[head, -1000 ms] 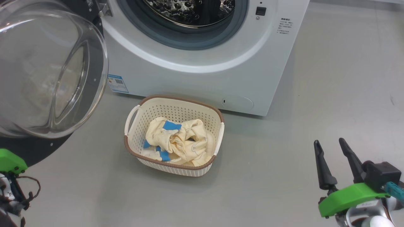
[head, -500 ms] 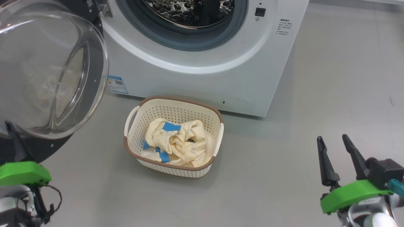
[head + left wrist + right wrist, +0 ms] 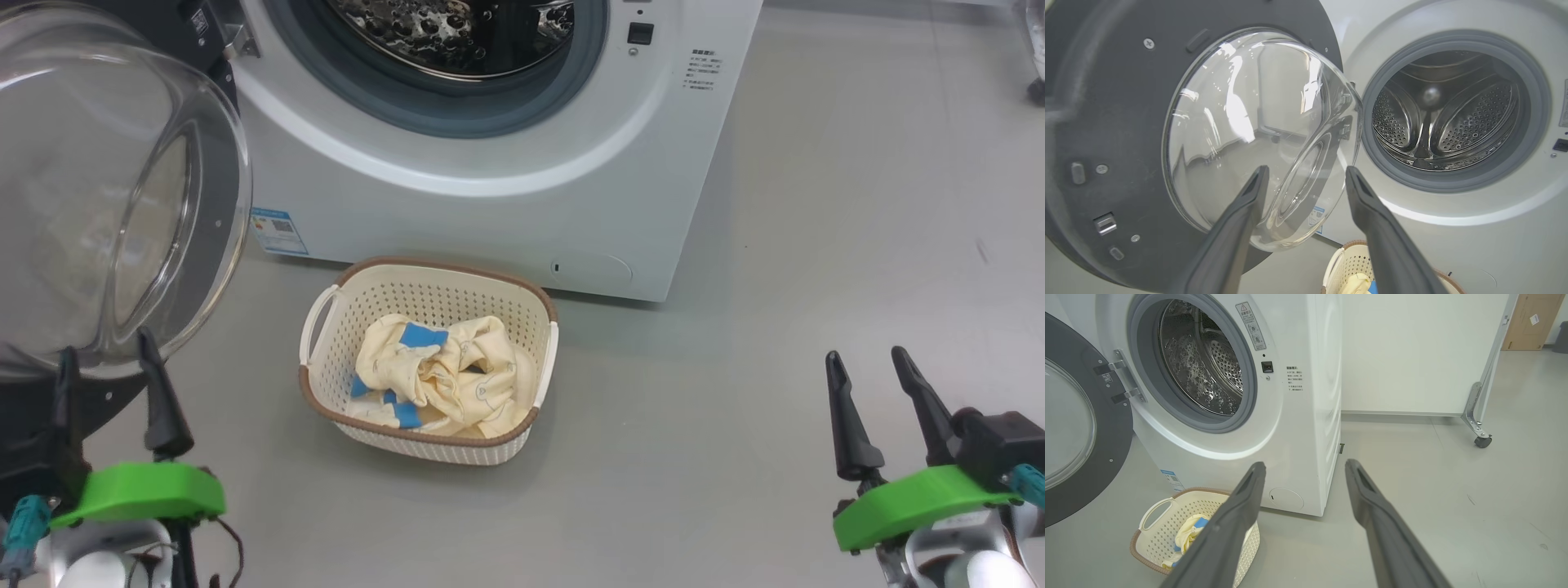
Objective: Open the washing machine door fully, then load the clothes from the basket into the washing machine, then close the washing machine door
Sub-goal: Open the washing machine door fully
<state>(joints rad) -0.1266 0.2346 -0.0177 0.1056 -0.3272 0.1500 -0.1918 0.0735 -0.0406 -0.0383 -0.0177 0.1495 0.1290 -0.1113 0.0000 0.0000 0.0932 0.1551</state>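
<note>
Fingers of our left gripper [image 3: 106, 347] stand spread and empty near the lower rim of the washing machine door [image 3: 98, 204], swung wide open left of the washing machine [image 3: 490, 212]. On the floor [image 3: 735, 457] before the machine we see the basket [image 3: 424, 265] with the clothes [image 3: 441, 376] heaped inside. Our right gripper [image 3: 865, 355] hovers well to the right, likewise spread, holding nothing.
</note>
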